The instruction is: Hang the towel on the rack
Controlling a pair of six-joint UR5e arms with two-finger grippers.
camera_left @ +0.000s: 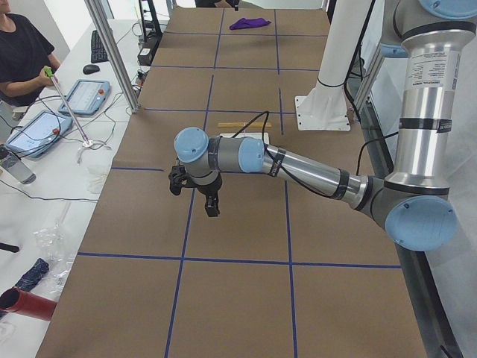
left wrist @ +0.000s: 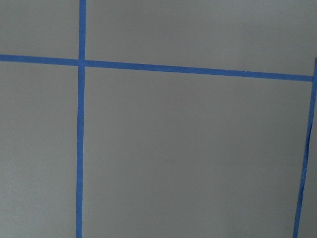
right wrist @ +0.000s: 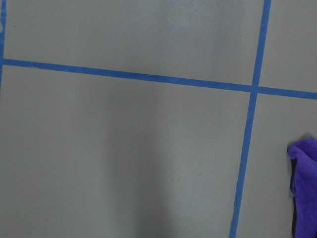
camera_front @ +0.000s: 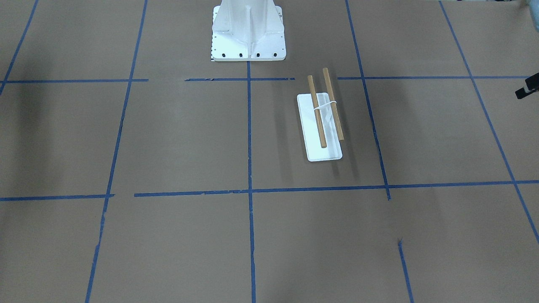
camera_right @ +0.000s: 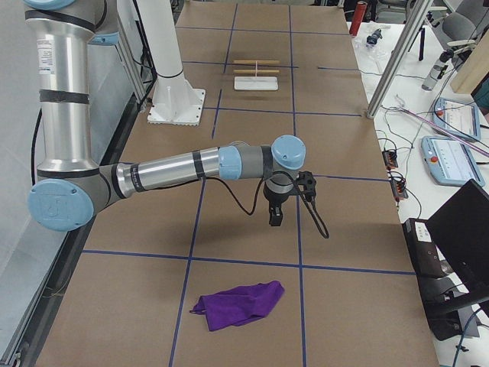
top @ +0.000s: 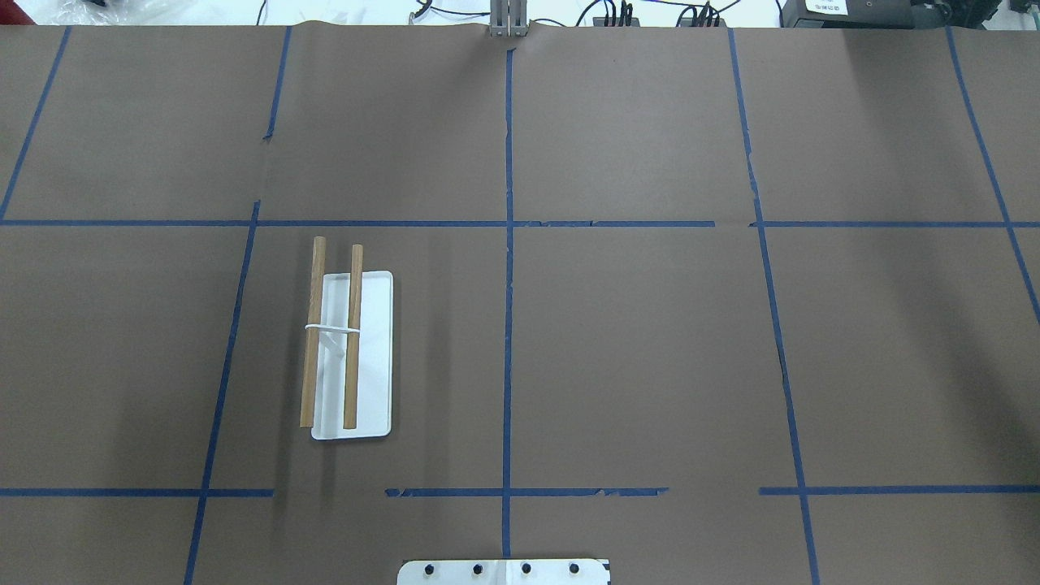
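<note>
The deep-purple towel (camera_right: pixel 238 303) lies crumpled on the table at the robot's right end; it also shows in the exterior left view (camera_left: pixel 250 24) and at the right wrist view's edge (right wrist: pixel 304 188). The rack (top: pixel 370 357), a white base with two wooden rods, stands bare on the robot's left half; it also shows in the front view (camera_front: pixel 309 134) and the exterior right view (camera_right: pixel 256 76). My right gripper (camera_right: pixel 274 222) hangs over the table between rack and towel, apart from both. My left gripper (camera_left: pixel 212 211) hangs over the table beyond the rack. I cannot tell whether either is open or shut.
The white robot pedestal (camera_front: pixel 248 33) stands at the table's near edge. A metal frame post (camera_right: pixel 397 53) and benches with tablets line the operators' side, where a person (camera_left: pixel 22 52) sits. Blue tape lines grid the brown table.
</note>
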